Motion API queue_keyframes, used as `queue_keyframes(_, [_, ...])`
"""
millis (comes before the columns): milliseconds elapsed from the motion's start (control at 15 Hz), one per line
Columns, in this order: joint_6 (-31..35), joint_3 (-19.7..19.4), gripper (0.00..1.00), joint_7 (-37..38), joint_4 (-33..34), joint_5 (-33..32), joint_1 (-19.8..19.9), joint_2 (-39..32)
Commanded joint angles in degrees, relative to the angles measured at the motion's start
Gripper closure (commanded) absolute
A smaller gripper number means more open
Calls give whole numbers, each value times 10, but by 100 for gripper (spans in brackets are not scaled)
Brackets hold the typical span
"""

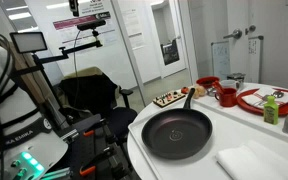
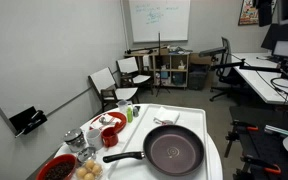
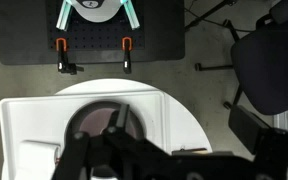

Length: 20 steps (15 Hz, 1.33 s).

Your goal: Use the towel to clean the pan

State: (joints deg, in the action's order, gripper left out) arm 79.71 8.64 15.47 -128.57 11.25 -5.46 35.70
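Note:
The black pan [image 1: 177, 135] sits on the round white table [image 1: 144, 130], its long handle [image 1: 189, 101] pointing toward the dishes. It shows in both exterior views; from the other side the pan [image 2: 175, 150] lies near the table's end. The white towel [image 1: 252, 161] lies folded beside the pan, and shows as a pale towel [image 2: 166, 117] past the pan. In the wrist view my gripper [image 3: 184, 120] hangs high over the table, open, with nothing between its dark fingers [image 3: 122, 116]. Part of the pan [image 3: 92, 122] shows behind the left finger. The gripper shows in neither exterior view.
Red bowls [image 1: 226, 96], a red plate [image 1: 254, 100] and a green bottle [image 1: 271, 110] crowd the table's far side, with a tray of food [image 1: 168, 99] near the pan handle. Office chairs [image 2: 119, 82] and a black chair [image 3: 269, 60] stand around the table.

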Motion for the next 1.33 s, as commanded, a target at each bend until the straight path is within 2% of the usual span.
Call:
queue_keyframes(0, [-2, 6, 0, -4, 2, 2, 8, 0])
queue_keyframes(1267, [-2, 6, 0, -4, 2, 2, 8, 0])
